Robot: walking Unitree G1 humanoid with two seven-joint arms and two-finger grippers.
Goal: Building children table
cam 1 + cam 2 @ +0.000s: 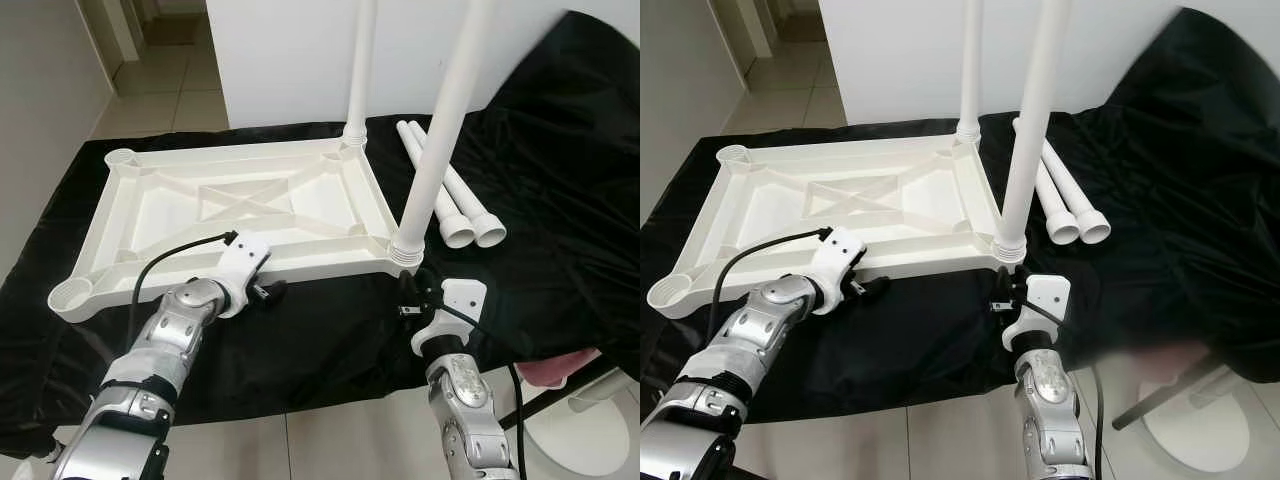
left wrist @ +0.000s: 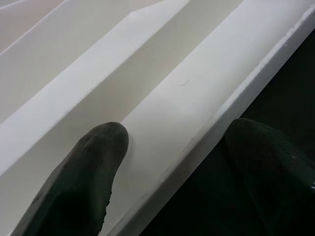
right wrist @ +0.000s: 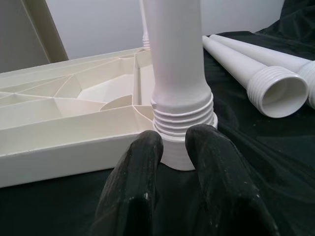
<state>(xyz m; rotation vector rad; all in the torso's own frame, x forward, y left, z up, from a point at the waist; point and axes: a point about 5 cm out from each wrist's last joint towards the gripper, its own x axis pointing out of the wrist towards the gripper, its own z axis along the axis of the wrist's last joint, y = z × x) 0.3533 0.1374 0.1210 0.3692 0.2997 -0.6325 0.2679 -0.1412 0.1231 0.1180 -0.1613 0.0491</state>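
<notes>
**Half-screwed leg could tip while the tabletop slides**

Head views: the white tabletop [image 1: 240, 215] lies upside down on the black-draped counter [image 1: 330, 340], two legs standing in its far-right and near-right corners, two spare legs [image 1: 450, 200] beside it.

Left wrist view: the left hand [image 2: 172, 172] is open, its fingers straddling the tabletop's near rim; a loose hold could let the top skid.

Right wrist view: the right hand [image 3: 174, 162] is partly open, fingertips just before the near leg [image 3: 179, 73], whose threads show. A nudge might cross-thread or topple it.
</notes>
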